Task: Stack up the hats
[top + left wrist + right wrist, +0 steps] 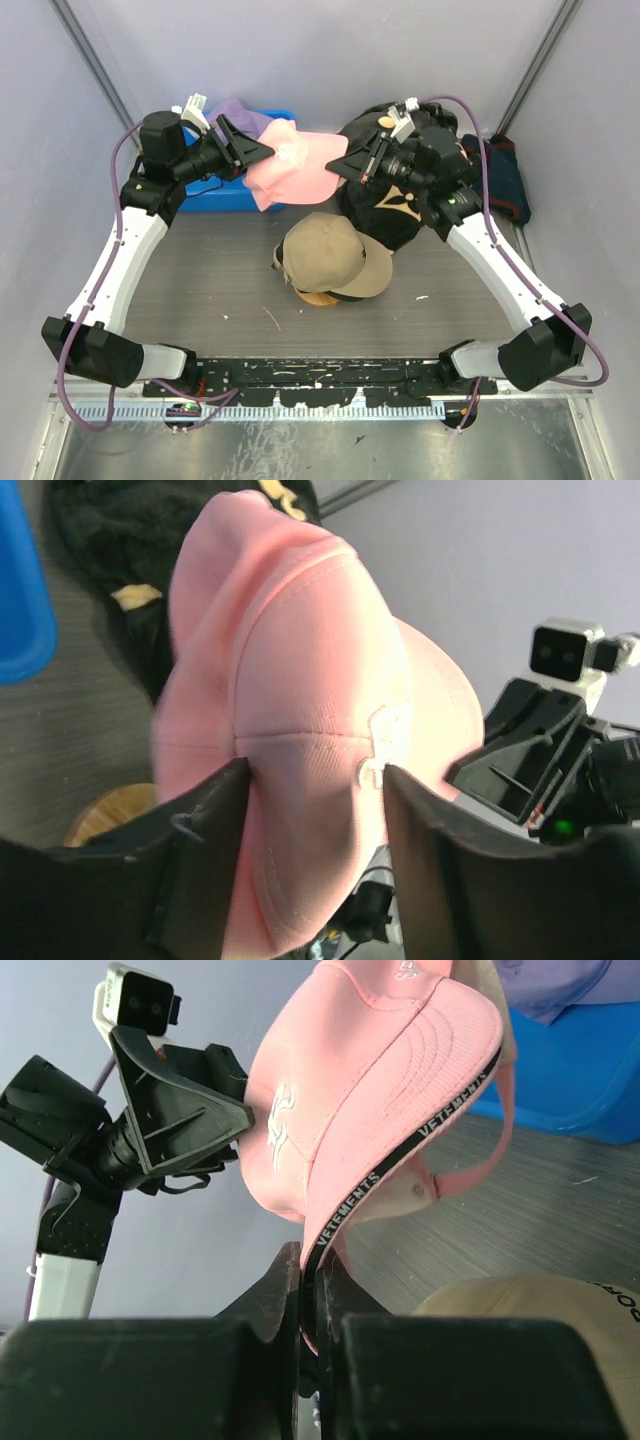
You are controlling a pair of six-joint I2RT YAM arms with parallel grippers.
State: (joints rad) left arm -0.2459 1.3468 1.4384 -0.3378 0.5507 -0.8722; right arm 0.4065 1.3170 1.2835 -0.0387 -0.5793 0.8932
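Right end effector: pinched tight on the brim edge of the pink cap, holding it up.
Left end effector: fingers partly spread, the pink cap's crown bulging between them.
Pink cap: in the air between the two end effectors, above the back of the surface.
Blue bin: back left; lavender cap at its far rim, whether inside cannot be told.
Tan cap: on the wooden stand at mid-surface, below and nearer than the pink cap.
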